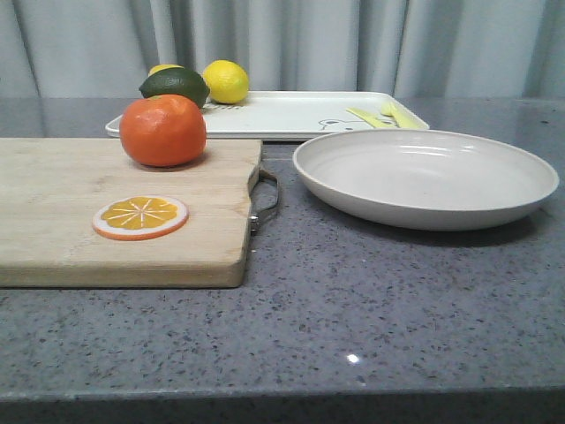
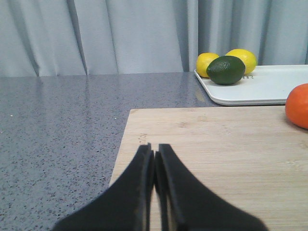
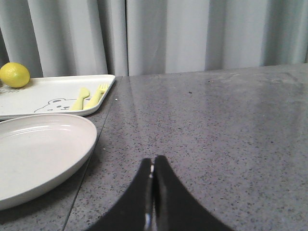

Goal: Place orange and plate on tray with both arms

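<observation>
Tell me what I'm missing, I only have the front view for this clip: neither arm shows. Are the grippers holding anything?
Observer: No. The left gripper is shut and empty, hovering over the wooden cutting board.
Operator: And the right one?
Observer: The right gripper is also shut and empty, above bare countertop beside the plate.
Operator: On the tray, I see one full lemon and a yellow sliver behind the dark green fruit. What is the sliver?
Observer: A second lemon; the left wrist view shows it beside the first lemon on the tray, behind the green fruit.
</observation>
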`<state>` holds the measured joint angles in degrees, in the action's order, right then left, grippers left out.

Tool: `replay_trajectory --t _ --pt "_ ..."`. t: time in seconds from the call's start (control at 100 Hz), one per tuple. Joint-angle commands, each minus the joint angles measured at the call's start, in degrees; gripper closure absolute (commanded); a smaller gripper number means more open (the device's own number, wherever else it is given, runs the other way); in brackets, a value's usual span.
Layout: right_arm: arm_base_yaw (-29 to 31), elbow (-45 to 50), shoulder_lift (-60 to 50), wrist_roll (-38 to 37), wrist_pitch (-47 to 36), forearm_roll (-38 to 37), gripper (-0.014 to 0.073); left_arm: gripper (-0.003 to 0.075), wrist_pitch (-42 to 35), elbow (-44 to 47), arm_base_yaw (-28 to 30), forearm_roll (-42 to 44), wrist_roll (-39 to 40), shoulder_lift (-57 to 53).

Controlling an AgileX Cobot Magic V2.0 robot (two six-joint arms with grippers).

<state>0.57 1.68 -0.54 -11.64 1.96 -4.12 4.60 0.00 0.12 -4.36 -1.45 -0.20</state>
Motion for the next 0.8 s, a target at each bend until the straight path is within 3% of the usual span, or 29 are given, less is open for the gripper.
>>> replay_trajectory --t 0.0,0.79 --pt "0.2 -0.1 -1.2 0.1 -4.3 -0.7 0.0657 0.0739 -4.6 1.3 0.0 -0.3 0.0 -1.7" --pt "0.2 -0.1 -1.2 0.1 -4.3 -0.7 0.0657 0.0739 -9.6 1.3 0.0 -0.3 0.0 -1.7"
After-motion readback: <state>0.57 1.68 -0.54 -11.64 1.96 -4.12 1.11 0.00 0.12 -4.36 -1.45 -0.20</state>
